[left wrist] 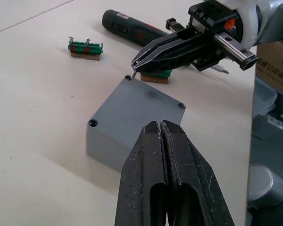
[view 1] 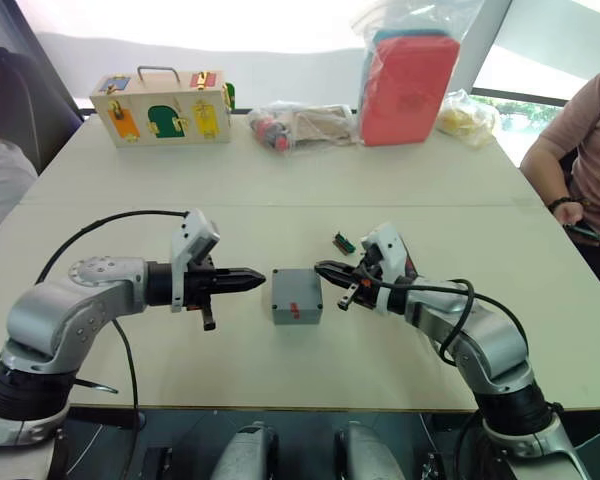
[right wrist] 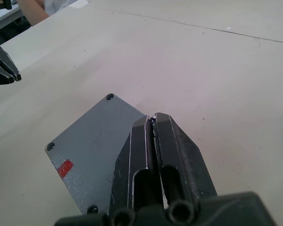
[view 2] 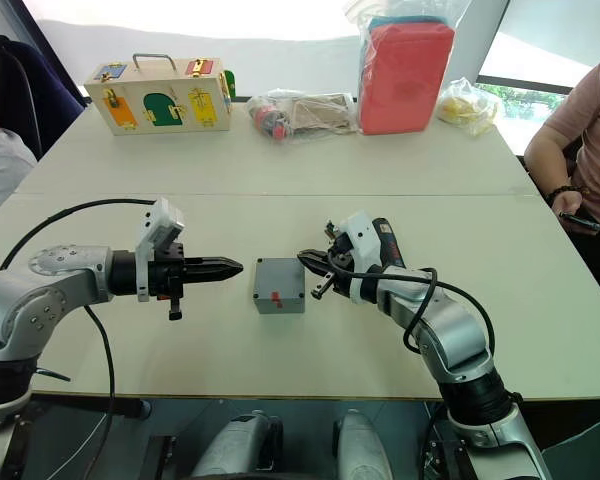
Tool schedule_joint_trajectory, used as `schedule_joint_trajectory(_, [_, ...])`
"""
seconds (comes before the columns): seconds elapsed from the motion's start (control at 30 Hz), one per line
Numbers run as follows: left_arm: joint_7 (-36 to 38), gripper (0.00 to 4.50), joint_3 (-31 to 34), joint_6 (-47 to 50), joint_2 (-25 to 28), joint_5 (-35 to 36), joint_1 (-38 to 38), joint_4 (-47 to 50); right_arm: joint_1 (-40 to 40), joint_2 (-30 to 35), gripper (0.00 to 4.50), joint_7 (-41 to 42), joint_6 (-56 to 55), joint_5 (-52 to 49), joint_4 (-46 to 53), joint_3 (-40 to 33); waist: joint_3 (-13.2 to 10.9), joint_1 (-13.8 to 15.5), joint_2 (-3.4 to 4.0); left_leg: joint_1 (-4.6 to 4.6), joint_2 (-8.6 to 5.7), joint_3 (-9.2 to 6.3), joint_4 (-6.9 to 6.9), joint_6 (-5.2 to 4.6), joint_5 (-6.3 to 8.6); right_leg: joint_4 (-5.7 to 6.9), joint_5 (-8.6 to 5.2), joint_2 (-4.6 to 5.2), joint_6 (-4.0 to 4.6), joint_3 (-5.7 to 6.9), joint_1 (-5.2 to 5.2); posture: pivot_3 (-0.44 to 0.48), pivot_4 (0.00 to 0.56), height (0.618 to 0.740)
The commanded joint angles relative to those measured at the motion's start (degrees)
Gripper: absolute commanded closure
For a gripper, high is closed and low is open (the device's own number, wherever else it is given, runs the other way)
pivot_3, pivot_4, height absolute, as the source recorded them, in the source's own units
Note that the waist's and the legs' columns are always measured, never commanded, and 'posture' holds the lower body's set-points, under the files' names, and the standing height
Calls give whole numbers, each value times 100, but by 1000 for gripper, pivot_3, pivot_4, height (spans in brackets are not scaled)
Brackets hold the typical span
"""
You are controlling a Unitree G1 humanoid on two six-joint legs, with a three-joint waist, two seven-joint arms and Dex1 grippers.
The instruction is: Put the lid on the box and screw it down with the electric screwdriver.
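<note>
right fingers (left wrist: 137, 60) pinch a screw over the box (view 1: 296, 296) corner.

Box (view 1: 297, 296) between both tools (lid (left wrist: 134, 110) on it), screwdriver (left wrist: 132, 29) behind.

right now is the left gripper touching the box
Apart. The right eye view shows bare table between the left gripper and the box.

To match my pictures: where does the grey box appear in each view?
Left eye view: grey box, picture centre.
Right eye view: centre again.
Left wrist view: just beyond the left tool.
Right wrist view: beneath the right tool.
Shared landmark: right tool's tip at one box corner.
</note>
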State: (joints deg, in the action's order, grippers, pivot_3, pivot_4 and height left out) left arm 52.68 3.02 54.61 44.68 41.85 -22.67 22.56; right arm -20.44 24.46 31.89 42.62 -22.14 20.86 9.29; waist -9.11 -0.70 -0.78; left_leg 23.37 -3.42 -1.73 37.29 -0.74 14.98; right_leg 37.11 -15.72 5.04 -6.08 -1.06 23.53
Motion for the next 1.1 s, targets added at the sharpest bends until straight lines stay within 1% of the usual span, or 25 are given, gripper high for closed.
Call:
schedule_joint_trajectory(0.03, [-11,4500,68,-47,8,109,-36,132,-52,-51,4491,8,-161,68,10,6,0,0,0,0,0,0,0,0,0,0,0,0,0,0,0,0,150,738])
schedule_joint_trajectory(0.37, [-10,4500,22,-65,34,140,-56,114,-6,-178,4491,-4,-202,162,-63,40,0,0,0,0,0,0,-1,0,0,0,0,0,0,0,1,0,150,738])
schedule_joint_trajectory(0.4, [-11,4500,17,-69,30,137,-58,109,-5,-186,3925,0,-200,162,-58,34,0,0,0,0,0,0,-1,0,0,0,0,0,0,0,1,0,150,738])
schedule_joint_trajectory(0.43, [-13,4500,13,-71,22,137,-62,104,-5,-192,3829,-4,-202,169,-54,27,0,-1,0,0,0,0,-1,0,0,0,0,0,0,0,1,0,150,738])
schedule_joint_trajectory(0.47, [-14,4500,10,-76,15,136,-65,100,-4,-212,3299,-29,-193,166,-46,5,0,-2,0,0,0,0,-2,0,0,0,0,0,0,0,1,0,150,738])
schedule_joint_trajectory(0.53, [-23,4500,3,-92,0,123,-69,89,-2,-257,2616,-119,-165,176,-21,-51,0,-2,0,0,0,0,-2,0,0,0,0,0,0,0,1,0,150,738])
schedule_joint_trajectory(0.6, [-34,4500,-5,-113,-15,106,-71,76,5,-256,1739,-173,-144,201,22,-69,0,0,0,0,0,0,-2,1,0,0,0,0,0,0,1,0,150,738])
schedule_joint_trajectory(0.73, [-33,4500,6,-149,-43,105,-86,59,19,-252,1739,-441,243,30,352,-380,0,6,1,0,0,0,-2,1,0,-1,0,1,0,0,1,0,150,738])
schedule_joint_trajectory(0.77, [-23,4500,17,-146,-54,132,-133,54,-62,-190,1739,-549,694,-97,493,-558,0,4,1,0,0,0,-2,1,0,-1,0,1,0,-1,1,0,150,738])
schedule_joint_trajectory(0.83, [29,4500,-20,-266,-80,91,-286,47,-279,-88,1739,-764,1219,-305,753,-1077,-2,13,3,0,0,0,-3,1,0,0,0,1,1,-1,1,0,150,738])
schedule_joint_trajectory(0.87, [-32,4500,-162,-450,-88,-154,-434,17,-395,48,1739,-744,1412,-429,831,-1308,-2,26,3,2,0,0,-3,1,0,-1,0,2,1,-1,2,0,150,738])
schedule_joint_trajectory(0.9, [-58,4500,-263,-516,-123,-248,-632,9,-510,237,1739,-680,1478,-490,875,-1500,-2,33,3,2,-1,0,-1,1,0,-2,1,4,1,0,1,0,150,738])
schedule_joint_trajectory(0.93, [-53,4500,-316,-492,-198,-196,-840,6,-604,521,1739,-565,1467,-465,881,-1612,-3,43,4,2,-3,0,-2,1,0,-5,1,5,2,1,0,0,150,738])
schedule_joint_trajectory(1.0, [100,4500,-473,-513,-270,-163,-1119,6,-768,1126,1249,-238,1804,-602,820,-1701,-3,78,4,3,-5,0,-2,0,0,-8,1,6,2,2,-1,0,150,738])
schedule_joint_trajectory(1.07, [419,4500,-730,-643,-155,-279,-1207,25,-924,1770,819,103,2541,-884,769,-1560,-4,68,5,2,-5,0,-7,-1,1,-16,1,5,2,3,-3,0,150,738])
schedule_joint_trajectory(1.1, [551,4500,-847,-704,-101,-345,-1224,39,-966,2027,357,225,2758,-945,753,-1475,-4,53,7,2,-4,1,-8,-1,1,-17,1,4,3,2,-1,0,150,738])
